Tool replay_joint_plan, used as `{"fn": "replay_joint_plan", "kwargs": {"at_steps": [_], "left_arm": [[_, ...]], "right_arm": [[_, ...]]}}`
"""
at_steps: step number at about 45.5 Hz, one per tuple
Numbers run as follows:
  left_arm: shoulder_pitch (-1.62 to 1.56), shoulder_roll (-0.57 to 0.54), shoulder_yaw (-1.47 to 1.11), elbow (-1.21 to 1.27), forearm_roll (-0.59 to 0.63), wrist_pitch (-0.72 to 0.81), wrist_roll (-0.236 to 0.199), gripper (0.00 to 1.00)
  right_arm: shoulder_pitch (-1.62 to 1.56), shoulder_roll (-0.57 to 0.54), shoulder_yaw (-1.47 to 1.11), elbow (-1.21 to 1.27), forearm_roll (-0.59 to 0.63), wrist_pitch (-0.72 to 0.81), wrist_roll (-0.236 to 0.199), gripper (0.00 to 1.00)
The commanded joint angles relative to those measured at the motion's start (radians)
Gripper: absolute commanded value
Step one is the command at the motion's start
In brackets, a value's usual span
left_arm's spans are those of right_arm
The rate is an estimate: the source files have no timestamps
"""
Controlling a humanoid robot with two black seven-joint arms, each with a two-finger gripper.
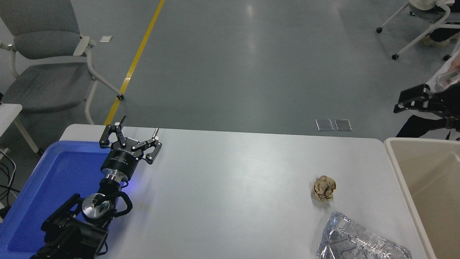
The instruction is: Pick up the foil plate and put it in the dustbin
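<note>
The foil plate (355, 241) lies on the white table (230, 180) at the front right, shiny and wrinkled, cut off by the picture's bottom edge. The beige dustbin (399, 169) stands at the table's right end, beside the plate. My right gripper (413, 102) is open and empty, high up at the right edge, beyond the table's far side and behind the dustbin, far from the plate. My left gripper (129, 138) is open and parked at the lower left, by the blue tray's far corner.
A small brown paper ball (324, 188) sits just behind the foil plate. A blue shallow tray (54, 172) lies at the left under the left arm. A person (417, 127) stands at the far right behind the dustbin. A grey chair (46, 72) stands at the back left.
</note>
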Motion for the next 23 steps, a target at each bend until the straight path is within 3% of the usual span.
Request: {"fn": "replay_joint_plan", "kwargs": {"at_steps": [1, 13, 19, 23], "left_arm": [[0.000, 0.001, 0.000, 0.000, 0.000, 0.000, 0.000, 0.99], [0.000, 0.000, 0.000, 0.000, 0.000, 0.000, 0.000, 0.99], [0.000, 0.001, 0.000, 0.000, 0.000, 0.000, 0.000, 0.99], [0.000, 0.000, 0.000, 0.000, 0.000, 0.000, 0.000, 0.99]], "right_arm": [[-0.056, -0.269, 0.045, 0.199, -0.167, -0.066, -0.002, 1.00], [-0.205, -0.392, 0.055, 0.296, -0.358, -0.180, -0.002, 1.00], [-0.348, -0.420, 0.126, 0.296, -0.501, -0.266, -0.001, 1.00], [-0.433, -0.414, 0.186, 0.296, -0.518, -0.303, -0.001, 1.00]]}}
